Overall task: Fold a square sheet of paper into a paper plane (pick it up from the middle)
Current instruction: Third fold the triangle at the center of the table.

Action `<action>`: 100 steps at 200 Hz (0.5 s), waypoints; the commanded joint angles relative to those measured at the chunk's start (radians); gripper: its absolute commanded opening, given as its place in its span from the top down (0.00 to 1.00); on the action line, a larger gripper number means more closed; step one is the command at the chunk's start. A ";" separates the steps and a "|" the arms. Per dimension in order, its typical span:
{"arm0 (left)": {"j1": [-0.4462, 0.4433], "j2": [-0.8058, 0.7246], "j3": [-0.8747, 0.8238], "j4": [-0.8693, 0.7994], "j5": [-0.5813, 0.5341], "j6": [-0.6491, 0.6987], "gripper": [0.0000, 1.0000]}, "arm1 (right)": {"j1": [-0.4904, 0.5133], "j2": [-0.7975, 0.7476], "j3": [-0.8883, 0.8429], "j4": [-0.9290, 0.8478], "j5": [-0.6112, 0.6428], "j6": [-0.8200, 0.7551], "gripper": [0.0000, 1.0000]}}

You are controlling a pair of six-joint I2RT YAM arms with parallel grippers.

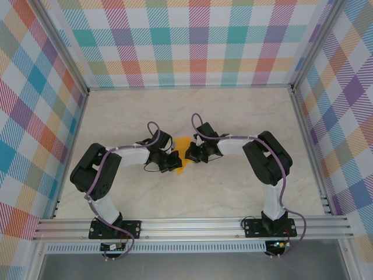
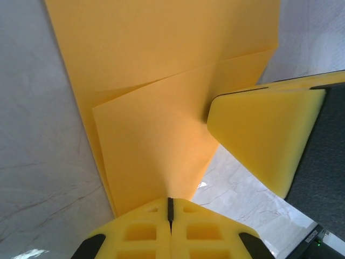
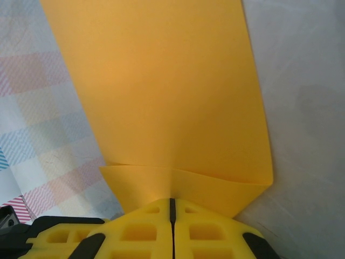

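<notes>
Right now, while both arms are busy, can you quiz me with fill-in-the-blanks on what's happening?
1. The left hand and right hand both pinch one orange sheet of ____.
2. Both hands are shut, not ____.
3. The sheet is held by ____ hands at once.
Missing words: paper, open, two.

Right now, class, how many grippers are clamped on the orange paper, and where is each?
2. The left gripper pinches the paper from the left, the right gripper from the right, facing each other.
</notes>
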 commanded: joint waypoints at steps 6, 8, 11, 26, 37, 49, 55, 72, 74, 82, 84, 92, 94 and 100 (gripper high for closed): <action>-0.010 0.010 -0.026 -0.049 -0.026 0.004 0.99 | 0.001 0.042 -0.001 -0.059 0.040 0.010 0.96; -0.010 0.011 -0.027 -0.053 -0.030 0.005 0.99 | 0.001 0.043 -0.001 -0.061 0.040 0.011 0.96; -0.010 0.010 -0.027 -0.058 -0.038 0.007 0.99 | 0.001 0.043 -0.001 -0.061 0.040 0.011 0.96; -0.010 0.006 -0.025 -0.070 -0.051 0.015 0.99 | 0.001 0.044 0.001 -0.066 0.042 0.009 0.96; -0.010 -0.005 -0.022 -0.051 -0.039 0.010 0.99 | 0.001 0.044 0.001 -0.067 0.043 0.009 0.96; -0.010 -0.026 -0.019 -0.015 -0.003 -0.002 0.99 | 0.001 0.044 0.002 -0.070 0.043 0.008 0.96; -0.010 -0.037 -0.016 0.007 0.014 -0.011 0.99 | 0.001 0.045 0.004 -0.074 0.045 0.007 0.96; -0.010 -0.063 -0.012 0.046 0.041 -0.027 0.99 | 0.001 0.049 0.006 -0.077 0.045 0.006 0.96; -0.010 -0.066 -0.011 0.049 0.042 -0.027 0.99 | 0.001 0.049 0.007 -0.077 0.045 0.007 0.96; -0.010 -0.068 -0.009 0.054 0.047 -0.027 0.99 | 0.001 0.050 0.007 -0.077 0.045 0.006 0.96; -0.010 -0.068 -0.010 0.054 0.048 -0.027 0.99 | 0.001 0.051 0.007 -0.076 0.044 0.007 0.96; -0.011 -0.064 -0.009 0.057 0.053 -0.026 0.98 | 0.002 0.053 0.008 -0.078 0.043 0.008 0.96; -0.011 -0.061 -0.010 0.057 0.054 -0.024 0.98 | 0.001 0.054 0.008 -0.078 0.043 0.007 0.96; -0.013 -0.056 -0.010 0.059 0.057 -0.025 0.98 | 0.001 0.055 0.008 -0.078 0.043 0.007 0.96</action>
